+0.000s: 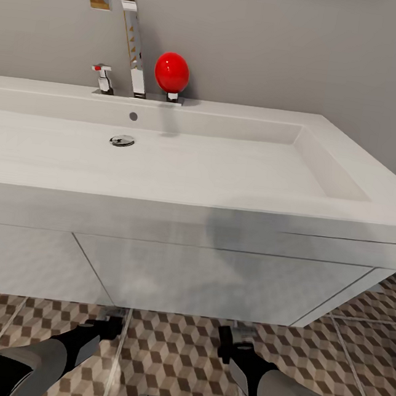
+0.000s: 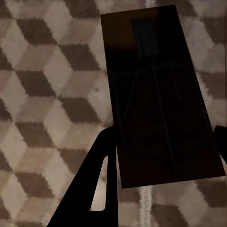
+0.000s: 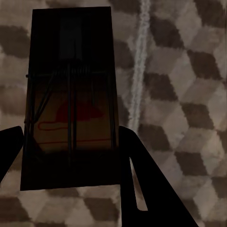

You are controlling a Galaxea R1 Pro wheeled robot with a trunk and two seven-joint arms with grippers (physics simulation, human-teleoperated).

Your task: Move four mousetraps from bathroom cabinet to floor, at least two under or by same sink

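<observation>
Two mousetraps are in transit: the left hand (image 2: 163, 158) grips one mousetrap (image 2: 158, 94), the right hand (image 3: 71, 156) grips the other trap (image 3: 71, 94), both over the bathroom floor (image 1: 172, 356). The robot faces the bathroom sink (image 1: 166, 157), so I judge neither is placed yet; the other two traps' status can't be told.

Sink (image 1: 227, 164): smooth white, satin sheen, ceramic-looking. Tap (image 1: 128, 34): mirror-polished chrome. Red ball (image 1: 172, 72) at its 3 o'clock: glossy, plastic-looking. Vanity (image 1: 212, 280): smooth semi-gloss white. Floor (image 1: 179, 350): matt printed tile, pale grout. Mousetrap (image 3: 71, 99): matt wood board, thin dark wire.
</observation>
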